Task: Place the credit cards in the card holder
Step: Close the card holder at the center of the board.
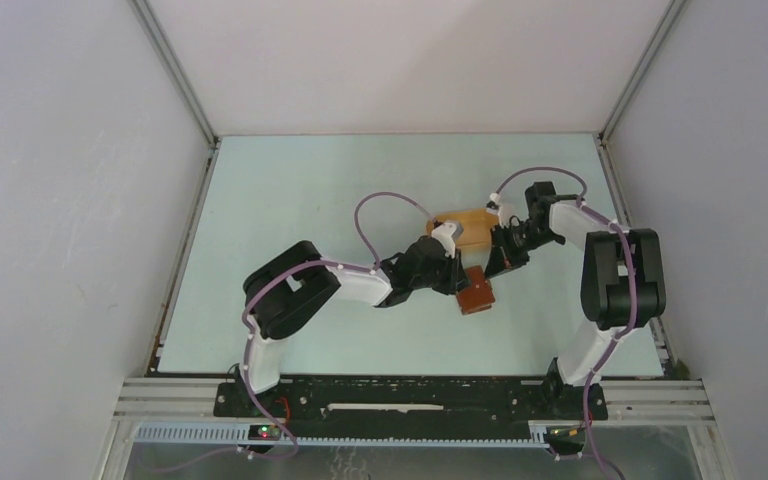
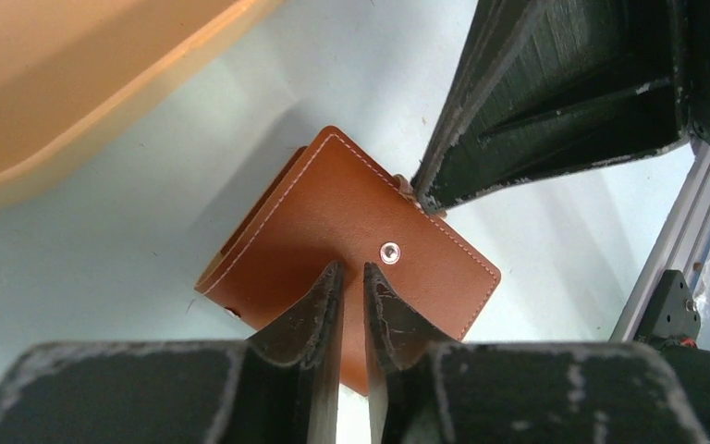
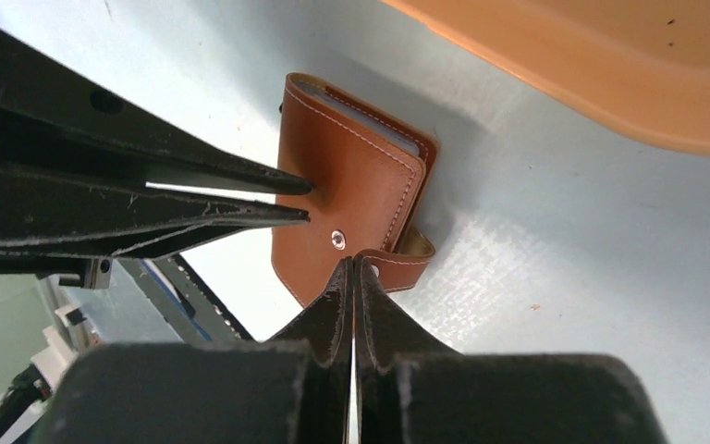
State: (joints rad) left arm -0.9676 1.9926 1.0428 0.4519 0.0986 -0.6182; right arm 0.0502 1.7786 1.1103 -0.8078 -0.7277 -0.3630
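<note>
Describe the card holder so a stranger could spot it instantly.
On the pale green table, find the orange tray at its middle. Beside it, on the near side, lies the card holder: small reddish-brown stitched leather with a silver snap, darker and smaller than the tray.

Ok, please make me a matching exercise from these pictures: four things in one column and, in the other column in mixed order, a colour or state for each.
Things:
1. card holder
2. tray
3. right gripper
4. left gripper

Colour or state:
a. orange-yellow
b. fingers pressed together
c. reddish-brown, folded shut
d. fingers a little apart

Pairs: 1-c, 2-a, 3-b, 4-d
</note>
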